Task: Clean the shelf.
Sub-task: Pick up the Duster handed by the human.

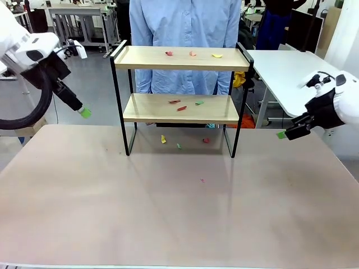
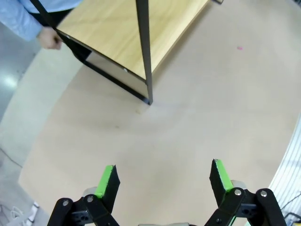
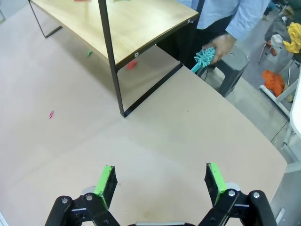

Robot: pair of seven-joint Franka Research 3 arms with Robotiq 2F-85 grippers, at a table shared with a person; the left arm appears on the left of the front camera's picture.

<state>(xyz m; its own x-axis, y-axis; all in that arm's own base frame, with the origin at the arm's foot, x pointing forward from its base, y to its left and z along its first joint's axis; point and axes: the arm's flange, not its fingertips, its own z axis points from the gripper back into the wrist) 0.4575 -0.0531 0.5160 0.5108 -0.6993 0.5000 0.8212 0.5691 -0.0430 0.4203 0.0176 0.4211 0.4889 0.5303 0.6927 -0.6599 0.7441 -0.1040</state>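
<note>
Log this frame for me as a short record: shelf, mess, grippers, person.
shelf: two-tier, upright on the far side of the table
scraps: coloured bits on the top board, the lower board and the table underneath
left gripper: open, empty, left of the shelf
right gripper: open, empty, right of the shelf
person: behind the shelf, teal brush in one hand

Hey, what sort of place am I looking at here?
Probably a robotics lab or workshop: white robot arms flank the table, a small shelf stands on it, and metal-framed workbenches stand behind.

Wide-gaping pincer point(image 3: 160, 173) before the shelf point(image 3: 141, 23)
</note>
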